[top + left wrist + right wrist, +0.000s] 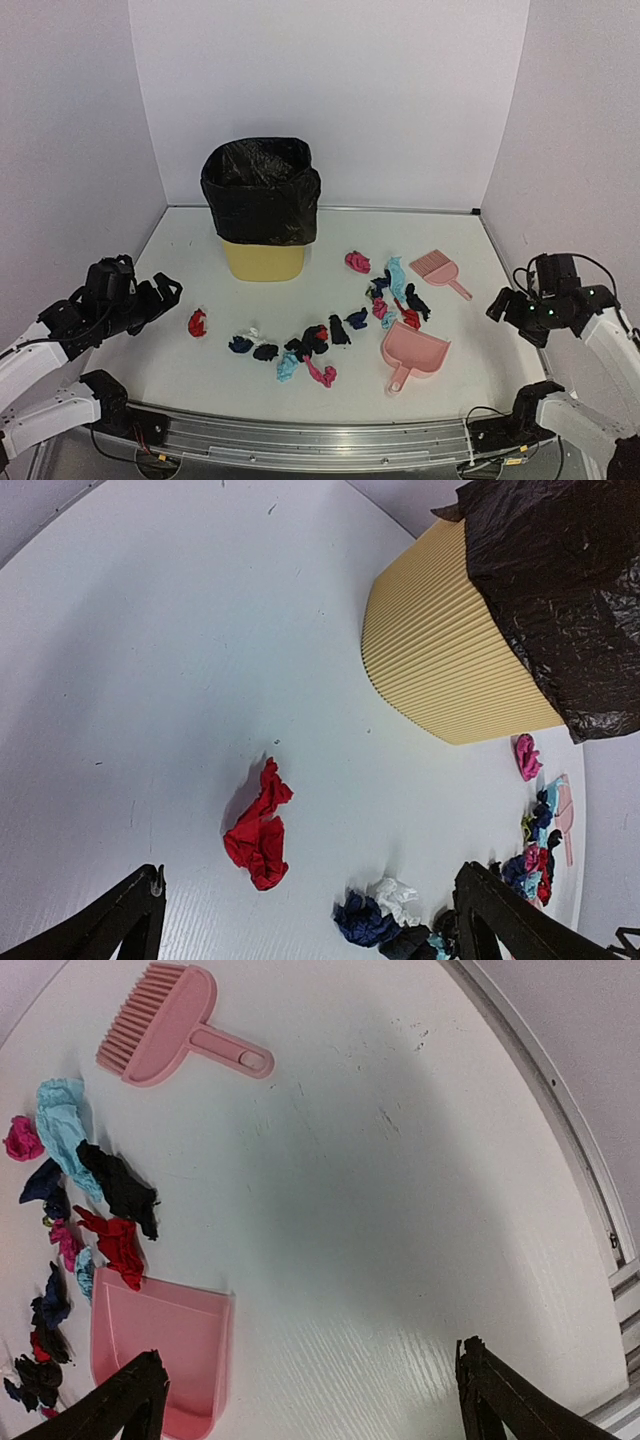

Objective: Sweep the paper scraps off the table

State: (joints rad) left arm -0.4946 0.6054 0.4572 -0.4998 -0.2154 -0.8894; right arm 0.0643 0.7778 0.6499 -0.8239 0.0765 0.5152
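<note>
At counter (470, 375) middle, paper scraps (320, 340) strewn beside dustpan (415, 355), brush (440, 270) just behind. Left claw (158, 297), right claw (505, 312) both apart, empty. Risk: unheld dustpan slides, hard strokes scatter scraps, lone red scrap (197, 322) missed.

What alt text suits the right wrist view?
A pink hand brush and a pink dustpan lie on the white table, with coloured paper scraps scattered along the left. The open right claw hovers above, empty.
</note>
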